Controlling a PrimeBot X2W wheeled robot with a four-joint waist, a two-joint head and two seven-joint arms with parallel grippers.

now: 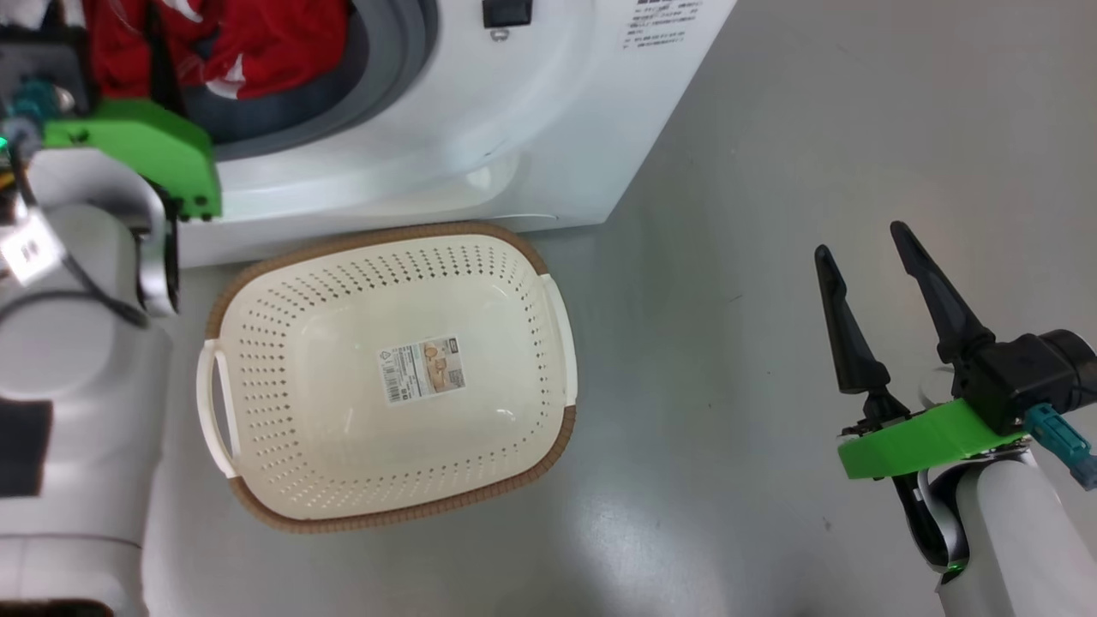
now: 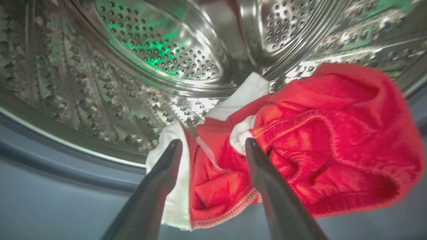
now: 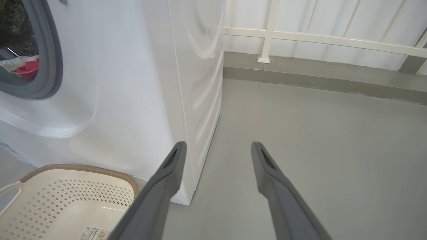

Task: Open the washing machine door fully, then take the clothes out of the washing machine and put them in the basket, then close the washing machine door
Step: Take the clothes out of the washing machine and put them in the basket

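We are at the take-out step. The mouth of the washing machine [image 1: 514,128] stands uncovered, so we judge the door opening done. The basket [image 1: 387,235] holds nothing but its label sticker [image 1: 422,368].

Our left gripper [image 2: 212,141] is inside the mouth of the steel drum [image 2: 160,43], fingers spread wide with nothing clamped between them. The clothes [image 2: 333,133], a red bundle with white parts, lie low in the drum, close behind the grey gasket [image 1: 398,51]. The two fingertips sit on either side of a fold of red and white cloth near the bundle's edge. Whether the tips touch the fabric we cannot tell. We judge the fingers are set apart like this so that a closing pinch takes a thick fold. A single thin hem could slip out on the lift.

The basket sits on the floor [image 1: 771,128] just in front of the washer, right against its base and below the opening. That placement makes sense to us: the carry from drum to basket is short and mostly downward, and a dropped garment would probably land inside it.

Our right gripper [image 1: 860,240] hovers over bare floor well to the right of the basket, its fingers apart and empty. We judge it is held there to keep out of the left arm's way.

The next move calls for closing on the fold, then lifting clear of the gasket lip so the cloth does not snag.
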